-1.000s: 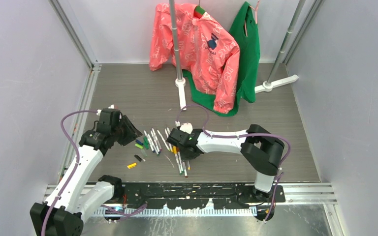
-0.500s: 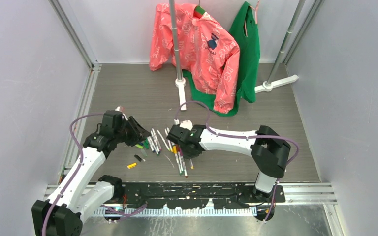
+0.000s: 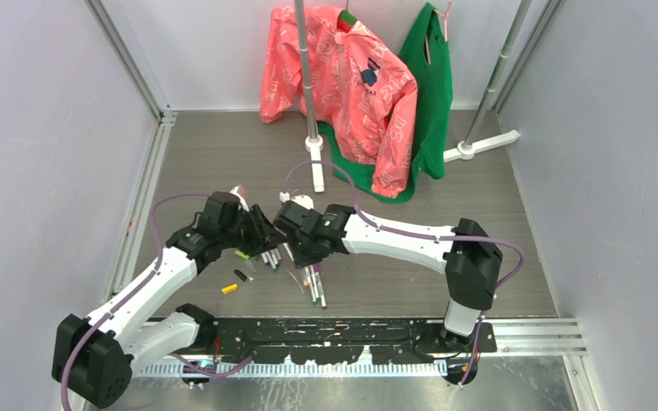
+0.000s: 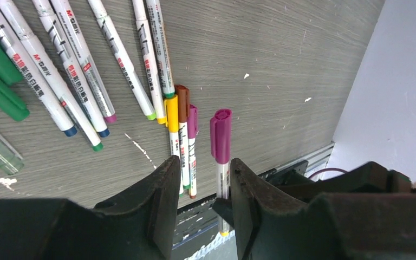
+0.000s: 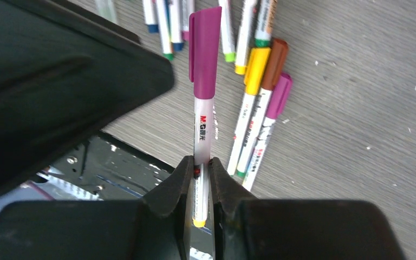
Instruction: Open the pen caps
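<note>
- yellow cap (image 3: 229, 288) and dark cap (image 3: 240, 275) lie loose on the table (image 3: 223, 163), on the near side of the left gripper and apart from it
- left gripper (image 4: 203, 167): jaws apart, clamped on nothing; the held pen is just beyond its fingertips
- magenta cap (image 4: 220, 135): on the pen, sticking out just past the left fingertips
- pen (image 5: 202, 127): white barrel, lifted off the table, held by the right gripper
- right gripper (image 5: 200, 163): squeezed tight on the white barrel below the cap; the pen's yellow end pokes out behind its fingers
- under both grippers, three capped pens (image 4: 181, 122) (yellow, brown, purple) lie side by side, touching
- beyond those, a row of white pens (image 4: 86, 76) with coloured ends; their far ends are out of view, so caps can't be told
</note>
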`<state>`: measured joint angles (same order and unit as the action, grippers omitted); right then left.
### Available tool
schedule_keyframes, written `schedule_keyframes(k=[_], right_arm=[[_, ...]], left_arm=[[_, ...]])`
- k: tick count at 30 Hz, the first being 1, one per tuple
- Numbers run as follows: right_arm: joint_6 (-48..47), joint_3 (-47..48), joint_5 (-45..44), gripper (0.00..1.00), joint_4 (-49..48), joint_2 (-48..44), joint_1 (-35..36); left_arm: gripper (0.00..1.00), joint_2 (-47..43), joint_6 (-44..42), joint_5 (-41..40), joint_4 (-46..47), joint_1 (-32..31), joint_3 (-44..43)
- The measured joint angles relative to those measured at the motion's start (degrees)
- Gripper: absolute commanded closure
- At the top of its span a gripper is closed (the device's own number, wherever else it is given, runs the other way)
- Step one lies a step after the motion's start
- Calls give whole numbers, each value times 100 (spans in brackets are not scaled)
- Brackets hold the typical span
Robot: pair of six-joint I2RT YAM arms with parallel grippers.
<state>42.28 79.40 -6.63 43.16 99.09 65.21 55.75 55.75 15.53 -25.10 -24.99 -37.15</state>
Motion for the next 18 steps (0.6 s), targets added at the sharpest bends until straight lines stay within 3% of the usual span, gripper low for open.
schedule_keyframes(k=[18], right_arm=[[-7,483,433,99,-157,304,-2]], left_arm=[[60,146,118,-55,304,-83,0]])
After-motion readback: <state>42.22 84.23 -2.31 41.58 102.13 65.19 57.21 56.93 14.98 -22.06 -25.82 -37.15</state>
